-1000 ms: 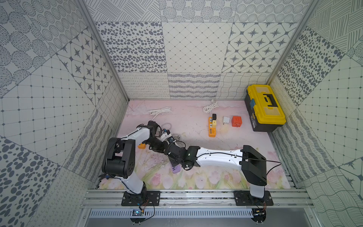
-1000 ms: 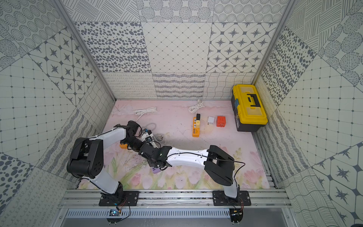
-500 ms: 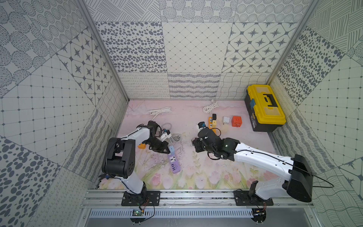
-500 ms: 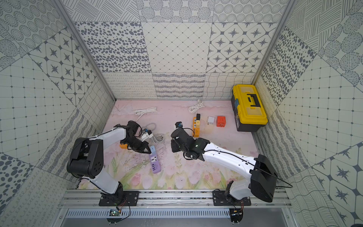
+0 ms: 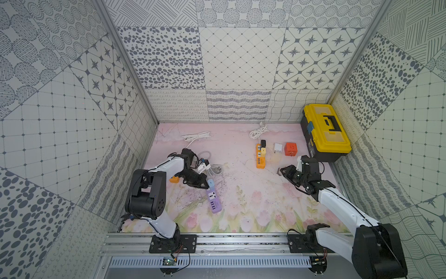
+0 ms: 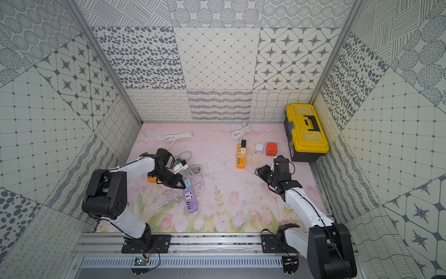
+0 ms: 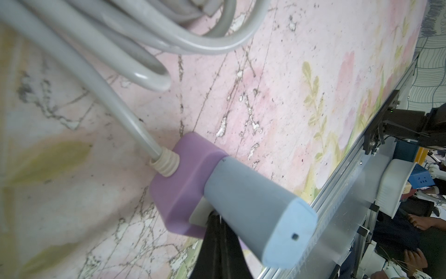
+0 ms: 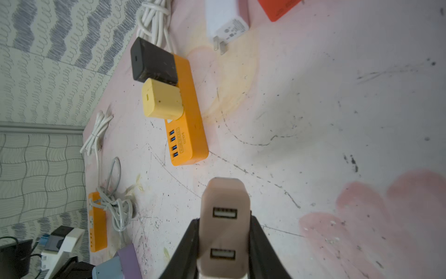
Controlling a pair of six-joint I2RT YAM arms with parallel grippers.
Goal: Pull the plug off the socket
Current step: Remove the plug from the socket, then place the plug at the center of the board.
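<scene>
The beige plug [image 8: 223, 229], two USB ports on its face, sat clamped between the fingers of the right end effector [image 8: 224, 218], over the bench [image 5: 241, 190] right of centre in both top views and well apart from any socket. The purple socket strip [image 5: 213, 201] lay left of centre in the lower half of the frame, with a blue-grey plug [image 5: 210, 183] seated at its far end. The left end effector [image 7: 216, 224] was fully closed with nothing between its fingers, its tip at the strip's white face just beside that blue-grey plug. A grey cable [image 7: 120, 108] ran out of the strip's end. Higher in the frame an orange strip [image 5: 260, 159] carried a black plug [image 5: 263, 143] and a yellow plug [image 5: 263, 151], with a white charger [image 5: 278, 147], an orange-red cube [image 5: 290, 149] and a yellow toolbox [image 5: 325, 130] to its right
</scene>
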